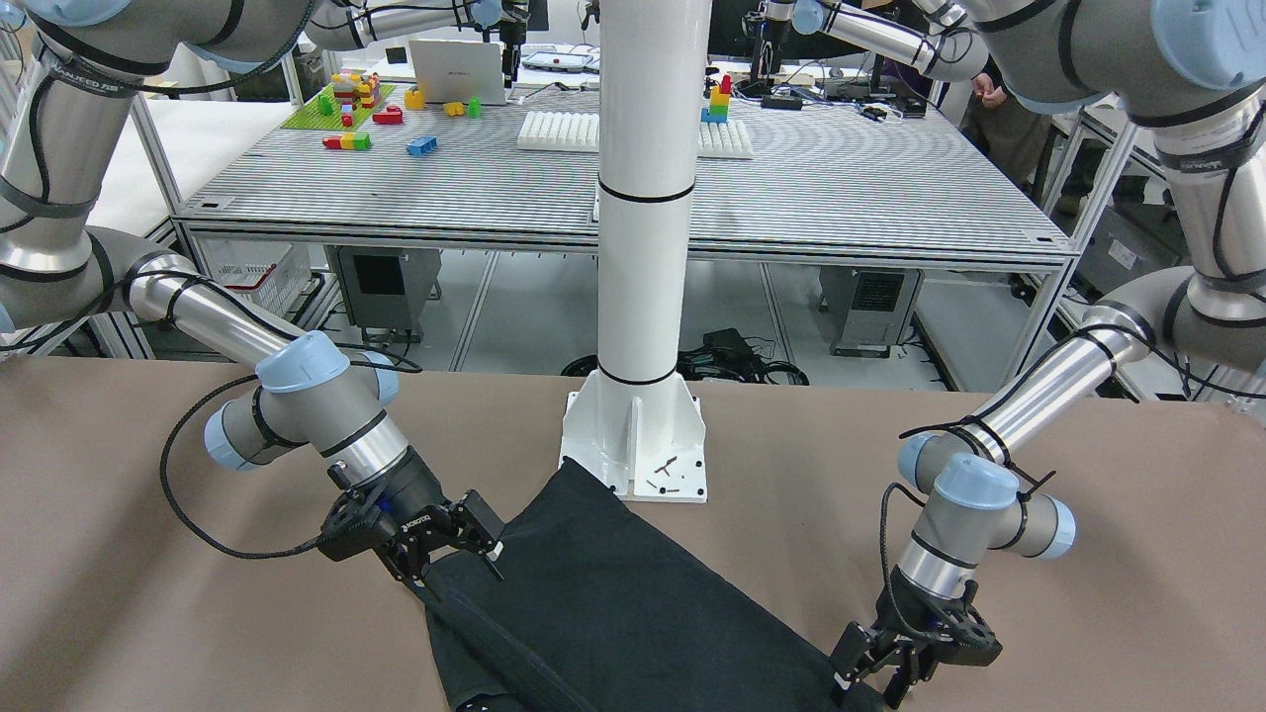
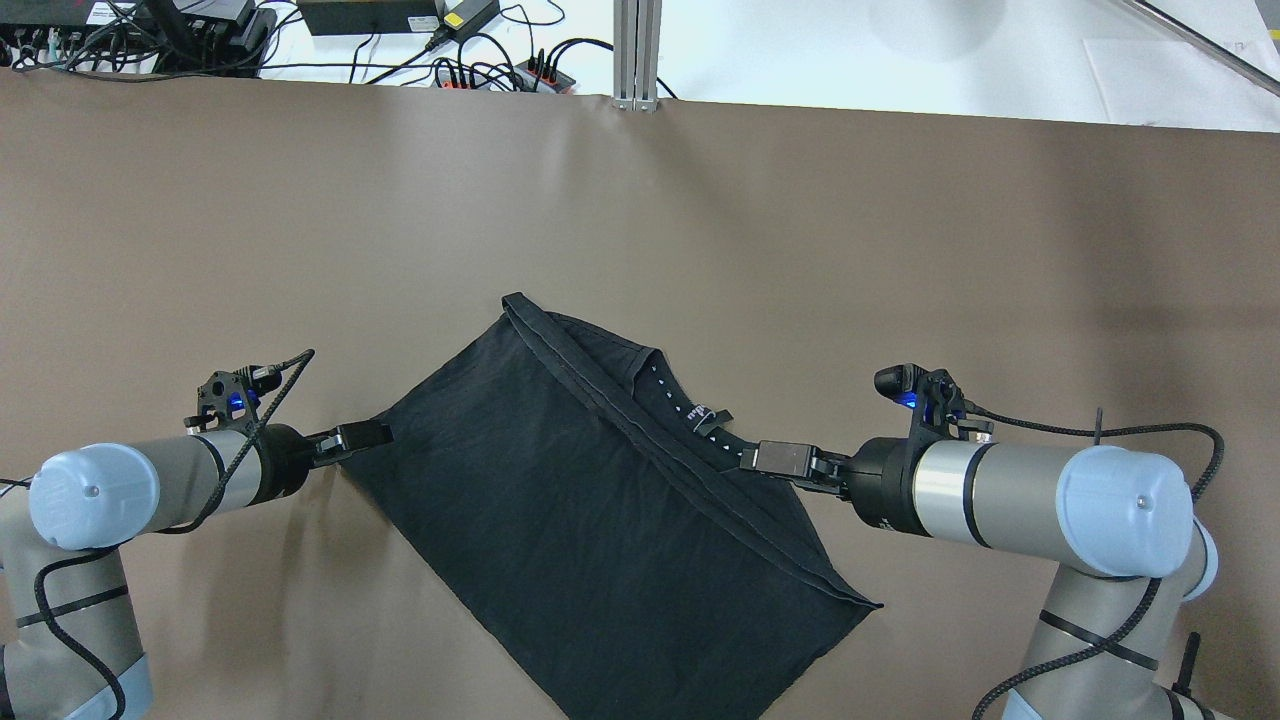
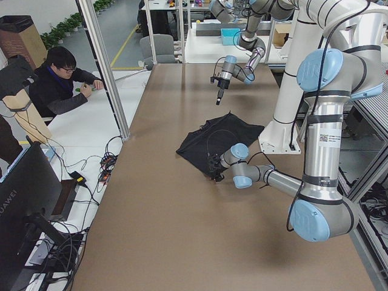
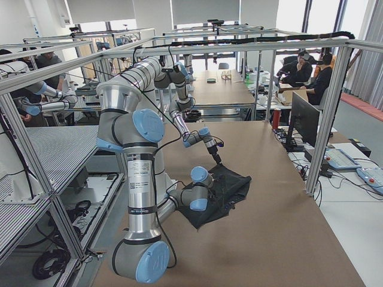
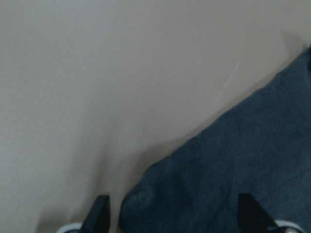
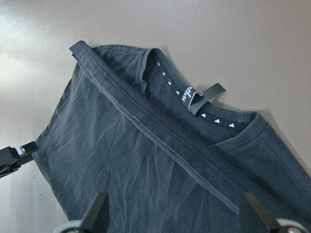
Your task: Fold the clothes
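Observation:
The clothes are one black garment (image 2: 600,500), folded over and lying diagonally on the brown table cover (image 2: 300,220). Its collar with a neck label (image 2: 700,412) faces the right side. My left gripper (image 2: 383,433) is open and low at the garment's left corner. In the left wrist view that corner (image 5: 233,179) lies between the spread fingers (image 5: 100,214). My right gripper (image 2: 748,457) is open at the garment's right edge, just below the collar. In the right wrist view the garment (image 6: 146,165) and label (image 6: 194,99) lie ahead of the open gripper.
The white pole's base plate (image 1: 633,445) stands at the table's robot-side edge, touching the garment's near corner (image 1: 579,485). Cables and power strips (image 2: 480,60) lie beyond the far edge. A person (image 3: 63,82) sits off the table's far side.

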